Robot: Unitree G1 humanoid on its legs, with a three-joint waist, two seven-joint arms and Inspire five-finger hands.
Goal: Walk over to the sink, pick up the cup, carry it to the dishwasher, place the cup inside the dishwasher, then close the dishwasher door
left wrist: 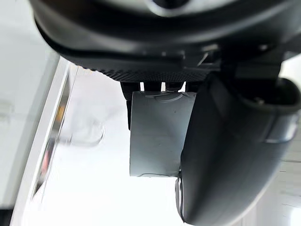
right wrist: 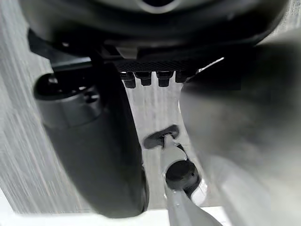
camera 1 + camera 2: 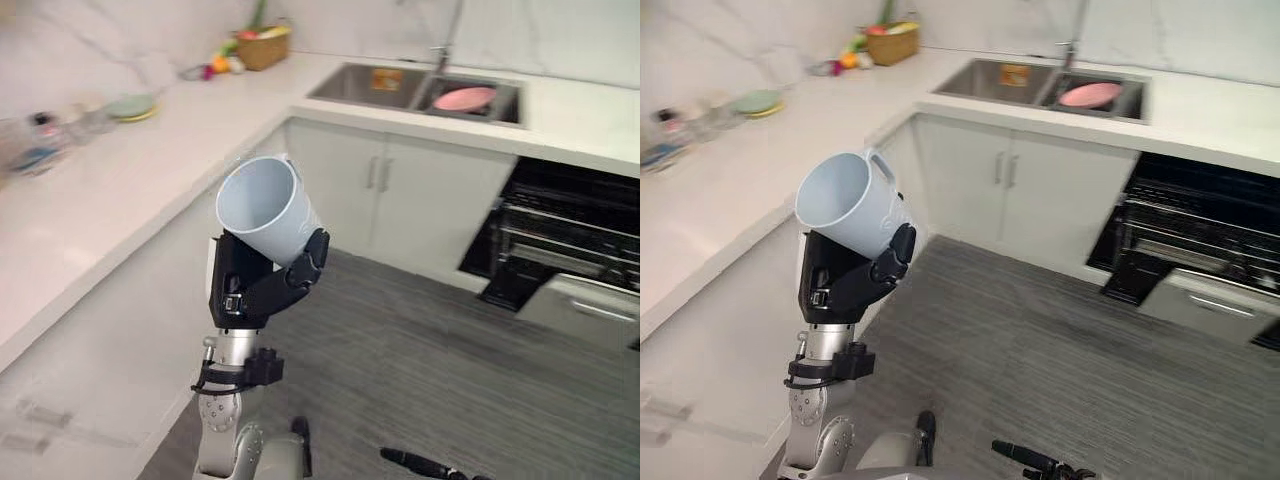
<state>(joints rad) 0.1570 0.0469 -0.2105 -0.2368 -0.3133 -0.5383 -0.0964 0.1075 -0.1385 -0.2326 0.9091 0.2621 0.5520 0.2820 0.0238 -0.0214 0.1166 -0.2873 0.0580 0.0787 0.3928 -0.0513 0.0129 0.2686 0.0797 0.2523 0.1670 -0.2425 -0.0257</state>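
While my left hand (image 3: 265,285) is curled round the lower wall of the cup (image 3: 265,210), holding it raised and tilted with its mouth towards me, well short of the dishwasher (image 3: 570,240), the grip is what I trust least. I judge a smooth, slanted cup could slide out with the jolt of each step. My right hand (image 2: 94,155) hangs over the floor (image 3: 420,360), also short of the dishwasher, and it is open. It holds nothing I can see, so it would not catch a fall. The dishwasher's door (image 3: 580,310) lies lowered and juts towards me, so I might clip it. Its racks are dark and close-set, so a tilted cup may snag. Beyond the dishwasher, to its left, the sink (image 3: 400,85) holds a pink plate (image 3: 465,98).
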